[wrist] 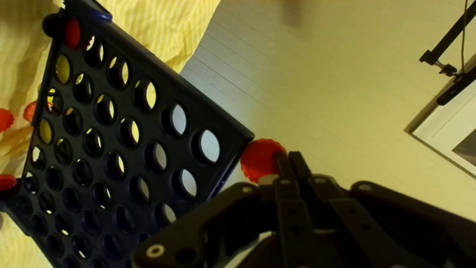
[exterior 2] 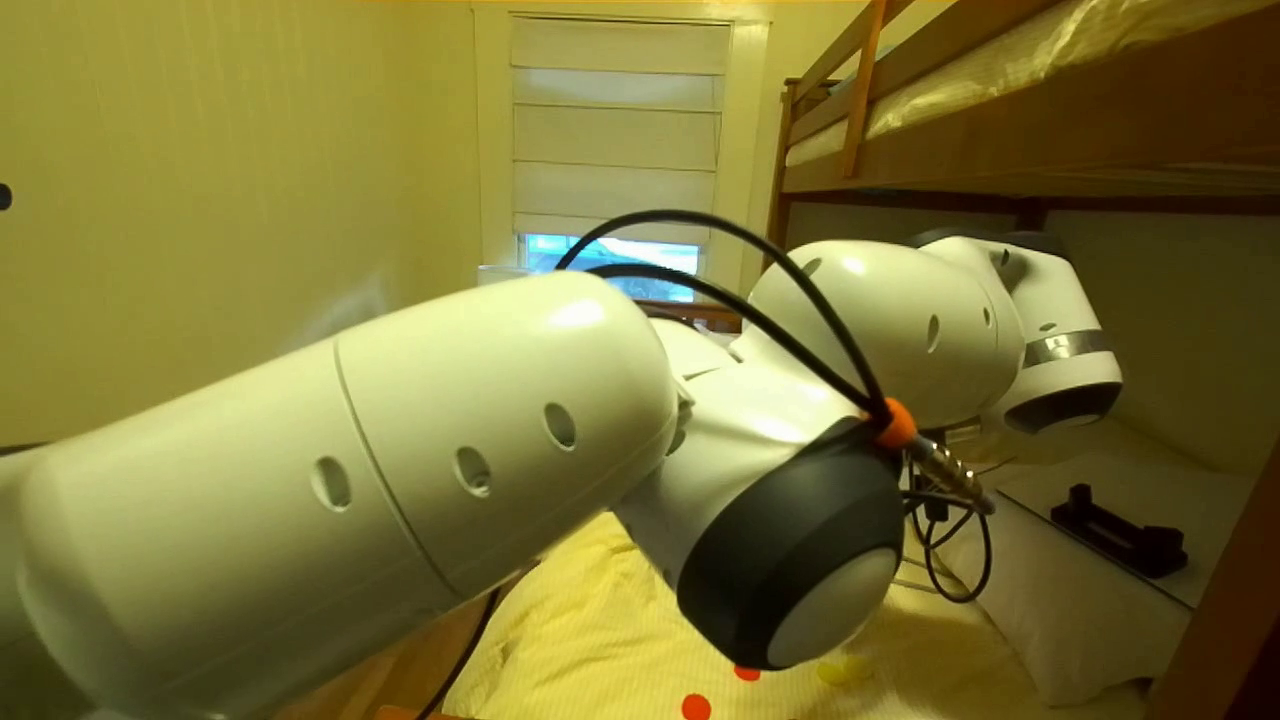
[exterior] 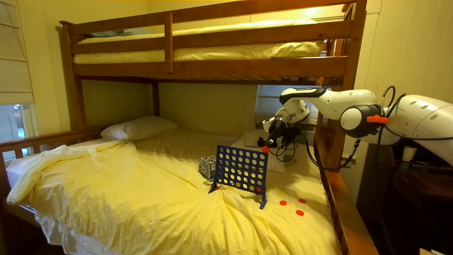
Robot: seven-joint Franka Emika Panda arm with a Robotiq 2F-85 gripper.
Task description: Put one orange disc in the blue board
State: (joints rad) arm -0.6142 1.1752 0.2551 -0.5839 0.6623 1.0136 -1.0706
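Note:
The blue board point(exterior: 241, 166) stands upright on the bed in an exterior view; it fills the left of the wrist view point(wrist: 111, 141), seen at a slant. My gripper point(wrist: 290, 160) is shut on an orange disc point(wrist: 260, 158). In an exterior view the gripper point(exterior: 268, 144) holds the disc point(exterior: 265, 149) at the board's top right corner, by its upper edge. Whether the disc touches the board I cannot tell. An orange disc point(exterior: 259, 190) and yellow discs point(exterior: 238, 185) sit in the board's bottom row. The arm hides the gripper and board in an exterior view.
Loose orange discs point(exterior: 283, 203) lie on the yellow bedspread point(exterior: 159, 198) by the board's foot. A patterned box point(exterior: 207, 167) stands behind the board. A pillow bears a flat panel with a black bracket point(exterior 2: 1120, 530). The upper bunk point(exterior: 212, 67) hangs above; a wooden bed rail point(exterior: 348, 212) runs alongside.

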